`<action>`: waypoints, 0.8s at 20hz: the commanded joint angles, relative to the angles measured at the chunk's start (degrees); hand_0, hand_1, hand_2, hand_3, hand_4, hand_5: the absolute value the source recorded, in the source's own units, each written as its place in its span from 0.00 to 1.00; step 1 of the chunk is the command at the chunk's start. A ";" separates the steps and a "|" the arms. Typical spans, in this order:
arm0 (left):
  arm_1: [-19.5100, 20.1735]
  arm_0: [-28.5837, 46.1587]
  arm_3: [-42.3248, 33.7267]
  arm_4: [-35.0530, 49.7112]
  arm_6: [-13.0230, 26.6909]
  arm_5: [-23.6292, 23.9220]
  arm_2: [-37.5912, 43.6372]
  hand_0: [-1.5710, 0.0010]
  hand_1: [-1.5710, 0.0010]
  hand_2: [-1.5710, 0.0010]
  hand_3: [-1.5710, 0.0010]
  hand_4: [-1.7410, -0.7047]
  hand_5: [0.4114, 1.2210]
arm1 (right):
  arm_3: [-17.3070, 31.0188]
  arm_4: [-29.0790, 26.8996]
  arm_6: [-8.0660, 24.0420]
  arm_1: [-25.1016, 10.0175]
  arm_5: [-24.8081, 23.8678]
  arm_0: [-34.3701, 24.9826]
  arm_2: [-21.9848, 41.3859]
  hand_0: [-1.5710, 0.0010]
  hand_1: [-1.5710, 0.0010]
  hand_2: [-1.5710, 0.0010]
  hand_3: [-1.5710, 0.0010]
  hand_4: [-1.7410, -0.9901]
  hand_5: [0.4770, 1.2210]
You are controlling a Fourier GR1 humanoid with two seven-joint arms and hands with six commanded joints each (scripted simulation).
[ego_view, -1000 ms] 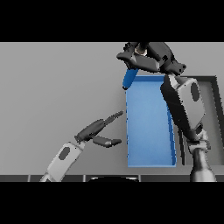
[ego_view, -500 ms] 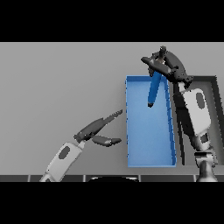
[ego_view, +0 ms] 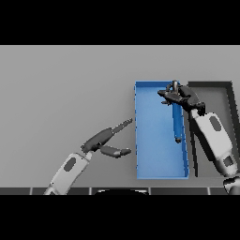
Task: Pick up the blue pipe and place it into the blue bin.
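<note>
Looking down on the bench (ego_view: 61, 93), I see the pipe (ego_view: 176, 123) lying lengthwise inside the bin (ego_view: 154, 164), close along its right wall, its lower end resting on the floor. My right hand (ego_view: 180, 97) sits over the pipe's upper end, fingers still closed around it and gripping. My left hand (ego_view: 104, 140) rests with fingers extended just left of the bin, idle. A dark tray (ego_view: 229, 93) stands beside the bin on the right. As I judge it, placement is nearly complete. To finish well, I should first open the right hand to release the pipe, then lift the hand straight up, fingers kept wide, clearing the bin's right wall without nudging the pipe.
</note>
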 commanded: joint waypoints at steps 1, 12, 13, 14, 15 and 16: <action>0.02 -0.11 0.14 0.03 0.00 -0.04 0.10 1.00 1.00 1.00 1.00 0.83 0.09 | 2.50 -2.73 0.00 -1.42 -1.91 -1.17 3.68 0.00 0.04 0.07 0.39 0.22 0.96; -0.14 -0.91 0.77 0.06 -0.28 -0.02 0.39 1.00 1.00 1.00 1.00 0.83 0.09 | 6.38 -12.02 0.01 -8.46 0.92 -9.00 23.54 0.91 0.92 0.92 0.95 0.79 0.59; -0.13 -0.45 0.83 -0.19 -0.59 -0.01 0.08 1.00 1.00 1.00 1.00 0.83 0.09 | 6.55 -11.23 -0.27 -8.51 1.67 -8.97 24.15 0.93 0.93 0.94 0.96 0.80 0.55; -0.08 -0.63 1.24 -0.26 -0.79 -0.09 0.20 1.00 1.00 1.00 1.00 0.83 0.09 | 6.71 -10.47 -0.28 -8.23 1.92 -9.10 24.76 0.95 0.95 0.95 0.97 0.81 0.51; -0.02 -0.55 1.06 0.00 -0.56 -0.11 0.34 1.00 1.00 1.00 1.00 0.83 0.08 | 6.38 -9.57 -0.43 -8.61 1.83 -8.82 25.33 0.96 0.96 0.96 0.97 0.81 0.47; -0.16 0.01 0.96 -0.50 -1.29 0.16 -0.09 1.00 1.00 1.00 1.00 0.83 0.08 | 6.35 -9.30 -0.58 -8.72 1.76 -9.04 25.32 0.88 0.94 0.96 0.98 0.81 0.45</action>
